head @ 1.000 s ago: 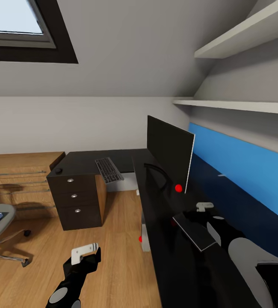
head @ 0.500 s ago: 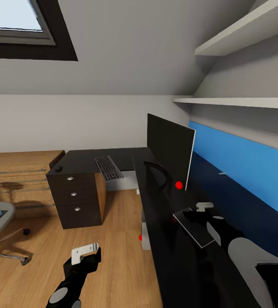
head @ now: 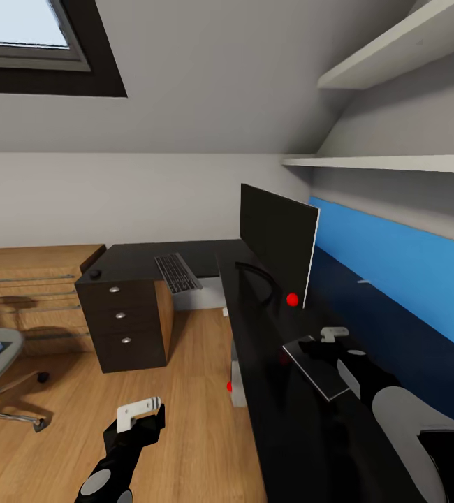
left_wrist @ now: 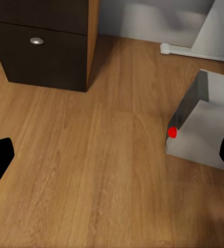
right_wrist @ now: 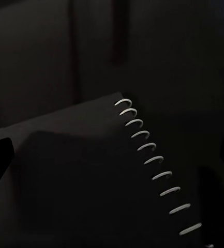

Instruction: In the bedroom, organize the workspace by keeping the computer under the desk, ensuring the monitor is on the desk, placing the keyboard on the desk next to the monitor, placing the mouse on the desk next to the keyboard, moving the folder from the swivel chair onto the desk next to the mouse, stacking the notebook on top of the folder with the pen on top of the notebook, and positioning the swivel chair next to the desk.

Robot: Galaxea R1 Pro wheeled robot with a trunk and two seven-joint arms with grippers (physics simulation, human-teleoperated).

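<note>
**Notebook lying on the black desk**

The thin black spiral-bound notebook (head: 318,372) lies on the long black-topped desk (head: 283,426), below the right gripper (head: 323,344), whose arm reaches forward along the desktop. The left gripper (head: 140,413) hovers low over the wood floor (left_wrist: 91,170), fingers spread. 1 wide black monitor (head: 277,243) stands ahead; 1 silver-grey keyboard (head: 177,273) and 1 small black mouse (head: 96,274) lie beyond.
</note>
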